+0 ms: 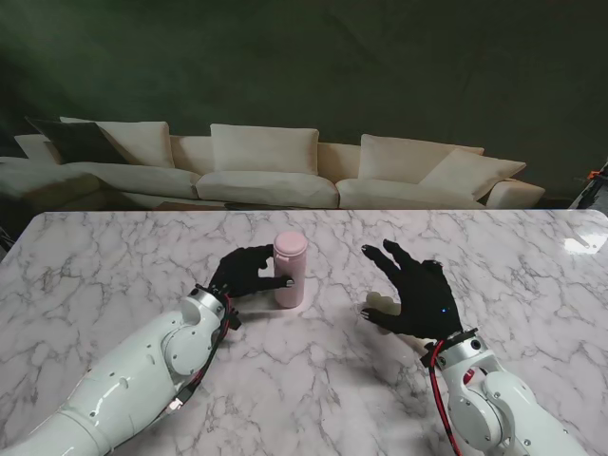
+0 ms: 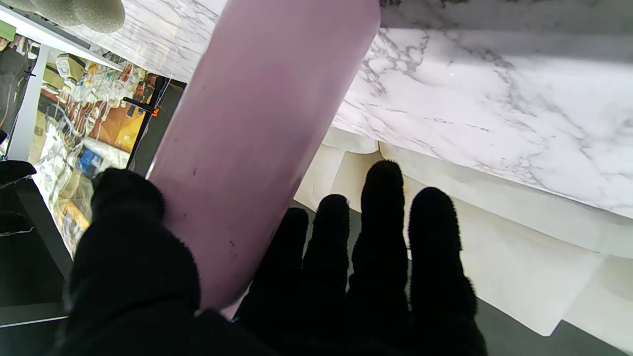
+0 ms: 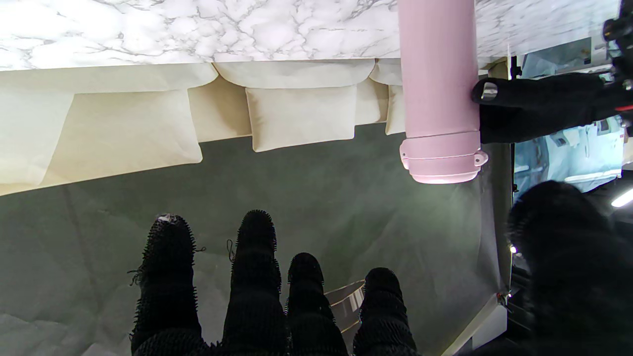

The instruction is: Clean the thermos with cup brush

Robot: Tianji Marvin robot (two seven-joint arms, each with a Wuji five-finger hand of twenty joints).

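The right hand (image 1: 415, 294) hovers palm-down over the marble worktop (image 1: 114, 275) at about 4 o'clock from centre, fingers spread, holding nothing. At 9 o'clock of it, the left hand (image 1: 245, 272) wraps its thumb and fingers around the pink thermos (image 1: 290, 269), standing upright with its lid on near the worktop's centre. No readable writing shows on it.

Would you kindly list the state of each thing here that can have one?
Thermos: upright on the table, lid on.
Left hand: fingers against the thermos's side, thumb on the other side; grasping it.
Right hand: open, fingers spread, holding nothing, apart from the thermos.
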